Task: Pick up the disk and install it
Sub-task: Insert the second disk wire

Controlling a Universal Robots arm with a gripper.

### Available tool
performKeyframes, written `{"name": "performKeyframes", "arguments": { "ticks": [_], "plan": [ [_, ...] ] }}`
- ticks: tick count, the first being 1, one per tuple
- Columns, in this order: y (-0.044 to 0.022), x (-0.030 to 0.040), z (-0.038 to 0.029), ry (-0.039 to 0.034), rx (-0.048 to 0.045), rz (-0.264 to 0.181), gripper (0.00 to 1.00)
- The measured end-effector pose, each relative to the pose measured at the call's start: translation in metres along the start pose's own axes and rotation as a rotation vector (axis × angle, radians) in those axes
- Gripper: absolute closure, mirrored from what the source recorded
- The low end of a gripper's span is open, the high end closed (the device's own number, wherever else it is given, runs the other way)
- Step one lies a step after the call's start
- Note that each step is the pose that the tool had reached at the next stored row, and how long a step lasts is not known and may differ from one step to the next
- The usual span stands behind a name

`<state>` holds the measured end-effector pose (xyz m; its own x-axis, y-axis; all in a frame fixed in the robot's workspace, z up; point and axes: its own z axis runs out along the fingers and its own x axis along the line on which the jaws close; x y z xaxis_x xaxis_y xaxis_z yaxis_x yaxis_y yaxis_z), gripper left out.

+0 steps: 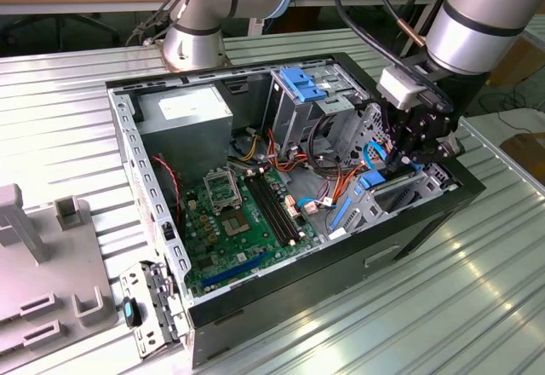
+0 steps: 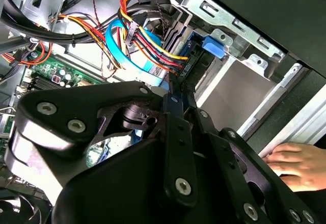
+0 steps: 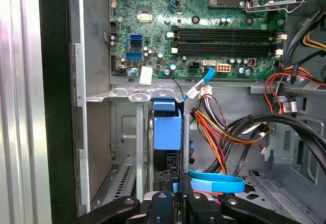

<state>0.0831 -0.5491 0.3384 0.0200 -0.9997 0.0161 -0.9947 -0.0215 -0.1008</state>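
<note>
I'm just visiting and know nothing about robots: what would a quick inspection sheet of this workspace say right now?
Surface: ribbed metal table carrying an open computer case.
Job's things: disk with blue carrier stands in the drive bay by the case's front wall.
Clutter: grey fixture block at the exterior view's left.
Grippers: gripper lowered into the bay, shut on the disk.
Cables: flat blue cable and coloured wire bundle beside the bay.
Surroundings: a person's hand rests near the case.

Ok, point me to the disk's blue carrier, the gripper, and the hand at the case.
disk (image 3: 167, 132): first wrist view, on its blue carrier face.
gripper (image 3: 175, 196): first wrist view, midway between the fingertips, at the disk's edge.
hand (image 2: 295, 164): second wrist view, on the back of the hand.
</note>
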Motion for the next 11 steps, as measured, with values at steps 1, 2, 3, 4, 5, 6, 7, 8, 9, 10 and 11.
{"name": "performKeyframes", "arguments": {
  "ticks": [1, 2, 3, 4, 5, 6, 7, 8, 9, 10, 11],
  "plan": [
    [0.0000, 0.0000, 0.0001, -0.0001, 0.0000, 0.000, 0.84],
    [0.0000, 0.0000, 0.0003, -0.0002, 0.0000, 0.000, 0.84],
    [0.0000, 0.0000, 0.0005, -0.0006, 0.0000, 0.000, 0.84],
    [0.0001, 0.0000, 0.0005, -0.0004, 0.0001, 0.000, 0.84],
    [0.0000, -0.0001, 0.0010, -0.0016, 0.0003, 0.000, 0.84],
    [-0.0001, 0.0000, -0.0011, -0.0018, 0.0001, 0.000, 0.76],
    [-0.0005, 0.0001, -0.0045, -0.0008, 0.0000, 0.000, 0.76],
    [-0.0010, 0.0001, -0.0097, -0.0008, 0.0001, 0.000, 0.76],
    [-0.0013, 0.0002, -0.0130, -0.0006, 0.0001, 0.000, 0.76],
    [-0.0013, 0.0002, -0.0131, -0.0015, 0.0002, 0.000, 0.76],
    [-0.0013, 0.0002, -0.0133, -0.0018, 0.0001, 0.000, 0.77]
  ]
}}
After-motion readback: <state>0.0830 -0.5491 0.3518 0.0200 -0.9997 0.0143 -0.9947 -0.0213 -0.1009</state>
